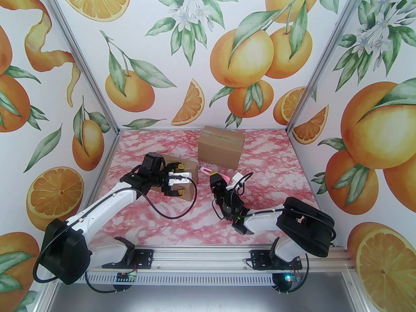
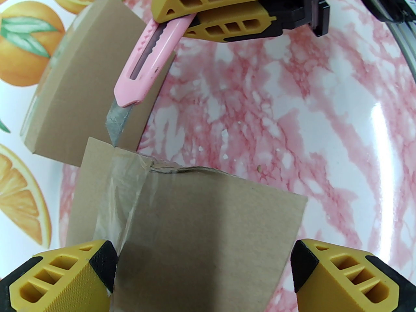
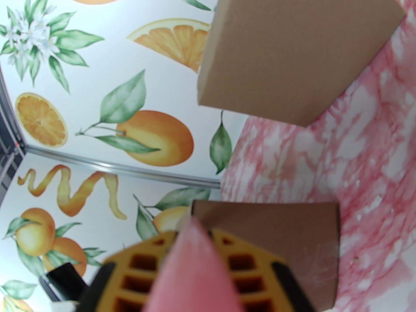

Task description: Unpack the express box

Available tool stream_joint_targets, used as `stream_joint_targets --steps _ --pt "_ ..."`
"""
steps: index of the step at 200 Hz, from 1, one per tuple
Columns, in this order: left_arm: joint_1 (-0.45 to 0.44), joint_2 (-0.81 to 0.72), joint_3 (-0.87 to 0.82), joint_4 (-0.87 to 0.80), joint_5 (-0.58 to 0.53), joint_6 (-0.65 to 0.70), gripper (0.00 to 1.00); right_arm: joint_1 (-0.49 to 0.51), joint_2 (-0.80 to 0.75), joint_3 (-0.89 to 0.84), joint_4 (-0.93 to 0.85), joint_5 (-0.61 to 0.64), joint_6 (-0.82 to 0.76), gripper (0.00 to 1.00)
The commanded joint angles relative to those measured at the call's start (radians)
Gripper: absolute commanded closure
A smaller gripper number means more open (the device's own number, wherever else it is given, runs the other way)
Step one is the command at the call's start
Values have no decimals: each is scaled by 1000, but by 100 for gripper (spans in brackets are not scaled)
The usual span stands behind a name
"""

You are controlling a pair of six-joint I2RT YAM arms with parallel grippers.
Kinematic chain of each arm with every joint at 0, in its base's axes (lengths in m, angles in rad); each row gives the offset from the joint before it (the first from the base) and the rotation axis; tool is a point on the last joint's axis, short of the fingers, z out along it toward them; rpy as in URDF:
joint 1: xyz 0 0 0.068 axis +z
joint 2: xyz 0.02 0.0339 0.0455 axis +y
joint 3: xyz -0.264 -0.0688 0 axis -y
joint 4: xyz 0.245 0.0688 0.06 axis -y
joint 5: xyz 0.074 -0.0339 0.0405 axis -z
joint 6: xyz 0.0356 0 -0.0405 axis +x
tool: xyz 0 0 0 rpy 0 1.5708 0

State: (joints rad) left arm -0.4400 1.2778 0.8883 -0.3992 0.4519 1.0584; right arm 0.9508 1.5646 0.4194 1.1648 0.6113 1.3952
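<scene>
The express box point(image 1: 190, 187), small, brown and sealed with clear tape, lies left of the table's centre. My left gripper point(image 1: 179, 179) straddles it, jaws wide, with a yellow finger towards each side point(image 2: 201, 226). My right gripper point(image 1: 215, 174) is shut on a pink utility knife point(image 1: 205, 170) that points left at the box. In the left wrist view the knife point(image 2: 146, 67) hangs from the right gripper point(image 2: 195, 16), and its blade tip meets the taped top edge of the box. The right wrist view looks over the pink handle point(image 3: 191, 271) onto the box point(image 3: 276, 239).
A larger closed cardboard box point(image 1: 221, 146) stands behind, near the back wall, and rises above the knife in the right wrist view point(image 3: 292, 50). The pink marbled table point(image 1: 182, 216) is bare in front of both arms. Orange-printed walls close in three sides.
</scene>
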Motion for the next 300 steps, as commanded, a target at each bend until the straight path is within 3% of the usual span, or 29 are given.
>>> stream_joint_targets --steps 1,56,125,218,300 --pt "-2 -20 -12 60 -14 -46 8 18 22 4 4 -18 13 100" --pt "-14 -5 -17 117 -22 -119 9 30 28 6 12 -20 21 100" --pt "-35 -10 -36 111 -11 -111 9 32 54 -1 134 8 13 100" --pt "-59 -86 -123 109 1 -119 9 27 33 -21 156 45 70 100" --pt "-51 -66 -101 96 55 -120 9 7 -77 -7 -9 38 82 100"
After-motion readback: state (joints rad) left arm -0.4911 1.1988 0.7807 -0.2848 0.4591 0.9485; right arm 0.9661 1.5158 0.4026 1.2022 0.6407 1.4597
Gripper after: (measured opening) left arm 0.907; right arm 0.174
